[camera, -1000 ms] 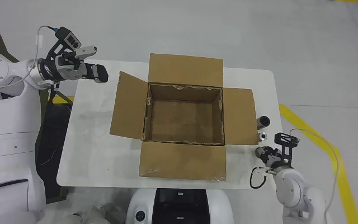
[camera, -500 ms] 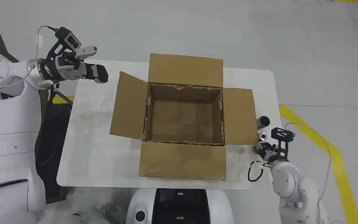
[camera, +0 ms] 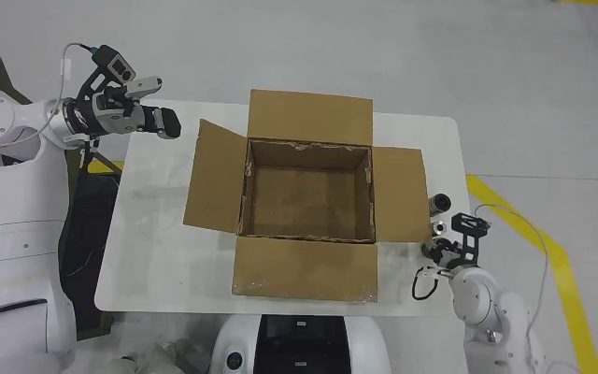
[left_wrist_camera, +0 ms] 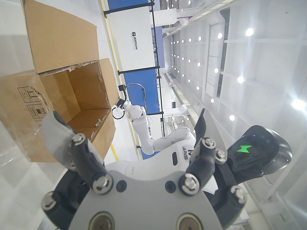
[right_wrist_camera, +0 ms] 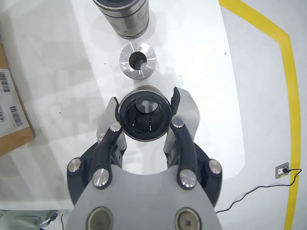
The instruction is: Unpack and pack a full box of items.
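— What's changed?
— My right gripper (right_wrist_camera: 145,99) has come in over the table (camera: 159,234) edge. The left gripper (left_wrist_camera: 126,120) hasn't moved, spread wide, holding nothing.
— The bearing?
— The bearing (right_wrist_camera: 145,120) is steel with a black bore, upright, pinched between my right jaws.
— Room?
— A narrow strip between the box (camera: 308,201) and the edge. 4 flaps out.

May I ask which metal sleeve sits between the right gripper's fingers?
The short linear bearing; the steel bushing and taller bearing stand free beyond it.

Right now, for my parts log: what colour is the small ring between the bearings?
Small ring: shiny silver, best in right wrist view.
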Robot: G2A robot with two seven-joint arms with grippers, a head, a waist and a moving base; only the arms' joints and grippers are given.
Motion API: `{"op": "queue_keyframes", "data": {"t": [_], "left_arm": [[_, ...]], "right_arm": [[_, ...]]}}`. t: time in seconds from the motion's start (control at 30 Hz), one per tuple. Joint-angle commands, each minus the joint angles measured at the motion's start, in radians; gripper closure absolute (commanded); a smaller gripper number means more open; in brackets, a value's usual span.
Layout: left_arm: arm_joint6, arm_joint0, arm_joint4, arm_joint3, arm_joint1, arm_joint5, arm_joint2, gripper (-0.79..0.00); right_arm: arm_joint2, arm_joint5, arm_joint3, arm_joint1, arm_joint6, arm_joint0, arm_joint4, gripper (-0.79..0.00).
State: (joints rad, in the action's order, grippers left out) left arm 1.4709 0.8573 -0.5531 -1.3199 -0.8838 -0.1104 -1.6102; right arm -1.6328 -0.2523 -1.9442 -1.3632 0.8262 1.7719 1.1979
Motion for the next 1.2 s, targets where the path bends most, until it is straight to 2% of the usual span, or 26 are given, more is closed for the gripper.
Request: {"op": "queue_keyframes", "data": {"t": [0.0, 0.57, 0.77, 1.17], "left_arm": [[0.000, 0.000, 0.000, 0.000, 0.000, 0.000, 0.000, -0.785], [0.000, 0.000, 0.000, 0.000, 0.000, 0.000, 0.000, -0.785], [0.000, 0.000, 0.000, 0.000, 0.000, 0.000, 0.000, -0.785], [0.000, 0.000, 0.000, 0.000, 0.000, 0.000, 0.000, -0.785]], "right_arm": [[-0.004, -0.001, -0.011, 0.001, -0.001, 0.005, -0.002, -0.785], [-0.065, 0.004, -0.288, 0.006, -0.034, 0.194, 0.003, -0.785], [-0.054, -0.013, -0.262, 0.005, -0.050, 0.198, 0.004, -0.785], [-0.045, -0.013, -0.159, 0.007, -0.033, 0.127, -0.009, -0.785]]}}
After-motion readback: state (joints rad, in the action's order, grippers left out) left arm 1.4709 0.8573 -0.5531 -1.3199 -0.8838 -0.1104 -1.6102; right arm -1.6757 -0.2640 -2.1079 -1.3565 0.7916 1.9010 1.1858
